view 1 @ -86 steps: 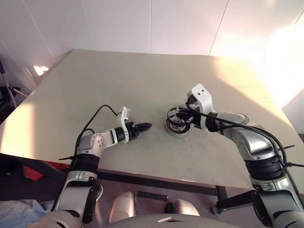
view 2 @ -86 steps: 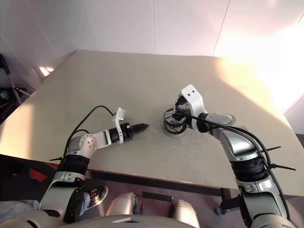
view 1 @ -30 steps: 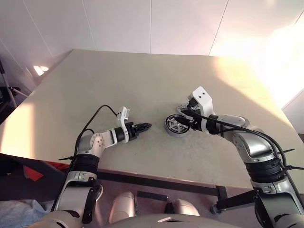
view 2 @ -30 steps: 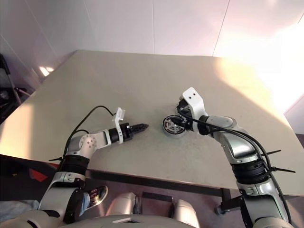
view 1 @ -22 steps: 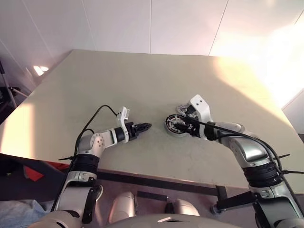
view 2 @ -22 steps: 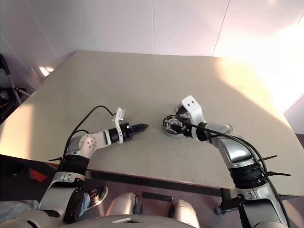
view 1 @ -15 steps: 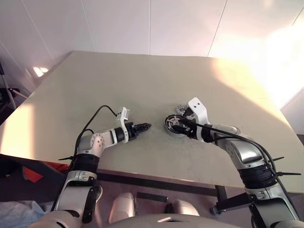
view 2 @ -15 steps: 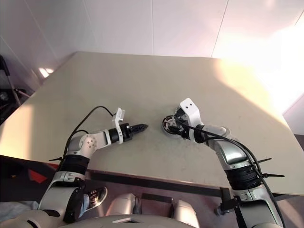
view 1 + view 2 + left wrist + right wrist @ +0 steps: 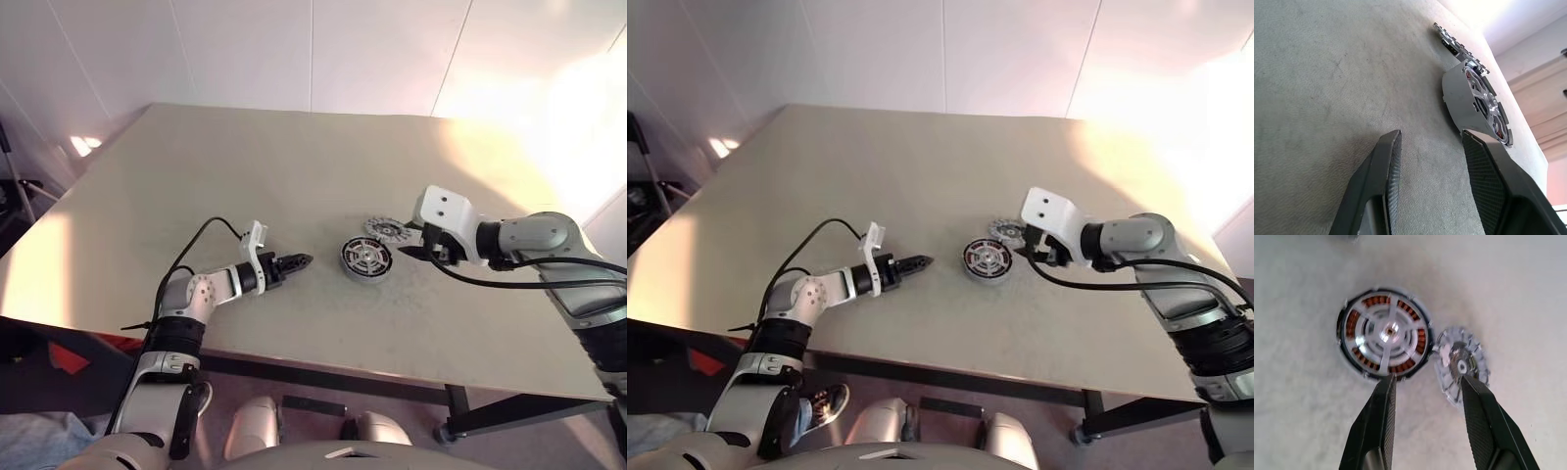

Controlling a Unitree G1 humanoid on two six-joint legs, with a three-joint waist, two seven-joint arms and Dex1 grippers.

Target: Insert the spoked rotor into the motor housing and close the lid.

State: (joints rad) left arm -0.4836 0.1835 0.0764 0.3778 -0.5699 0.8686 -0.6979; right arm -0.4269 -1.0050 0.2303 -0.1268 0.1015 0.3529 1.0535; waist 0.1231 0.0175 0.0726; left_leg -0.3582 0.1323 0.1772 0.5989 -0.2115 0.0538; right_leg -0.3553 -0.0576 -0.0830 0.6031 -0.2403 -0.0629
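- The motor housing (image 9: 1385,334) sits on the table (image 9: 196,176) near the middle, and I see white spokes across its copper windings, so I judge the rotor (image 9: 1387,333) is already seated.
- The lid (image 9: 1461,364) lies tilted just behind and to the right of the housing, leaning on its rim; it is not yet on.
- My right gripper (image 9: 1426,382) hovers above both parts, fingers spread, holding nothing.
- My left gripper (image 9: 1430,142) waits left of the housing, fingers apart and empty.
- Left to do: lift the lid and close it.
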